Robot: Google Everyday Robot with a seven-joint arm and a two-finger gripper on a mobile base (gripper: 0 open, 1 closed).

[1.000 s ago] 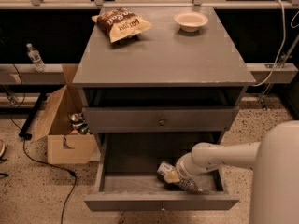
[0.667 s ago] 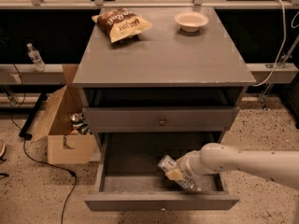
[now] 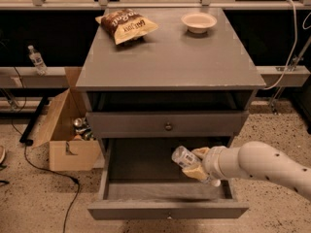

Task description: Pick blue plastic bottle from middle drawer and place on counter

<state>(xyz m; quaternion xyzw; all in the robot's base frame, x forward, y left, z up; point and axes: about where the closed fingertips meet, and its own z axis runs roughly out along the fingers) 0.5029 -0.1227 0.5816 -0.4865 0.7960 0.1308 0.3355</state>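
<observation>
Blue plastic bottle [image 3: 182, 155] is seen tilted inside the open middle drawer [image 3: 167, 210], towards its right side, with one end raised up and to the left. It is pinched between the two tan fingers [image 3: 199, 152] of the gripper [image 3: 195, 162], one finger being set above the bottle and the other below it, so that the jaws are closed against its clear body. Whether the blue plastic bottle is touching the dark drawer floor cannot be told, though it appears to be lifted off it.

The gripper is located over the right half of the drawer, just behind the plain grey front panel. It is carried by a white arm [image 3: 265, 164] that is reached in from the lower right.

The middle drawer is pulled well out from the cabinet. Just above it, a shallower drawer front with a round knob [image 3: 168, 126] is shut.

On the counter [image 3: 170, 62], a brown chip bag [image 3: 127, 25] is laid near the back left corner and a small pale bowl [image 3: 198, 22] is set near the back right; the two are well apart.

To the left of the cabinet, an open cardboard box [image 3: 68, 140] is placed on the speckled floor, and a dark cable [image 3: 46, 166] is trailed beside it. Farther left, a second small bottle [image 3: 36, 59] is stood upright on a ledge.
</observation>
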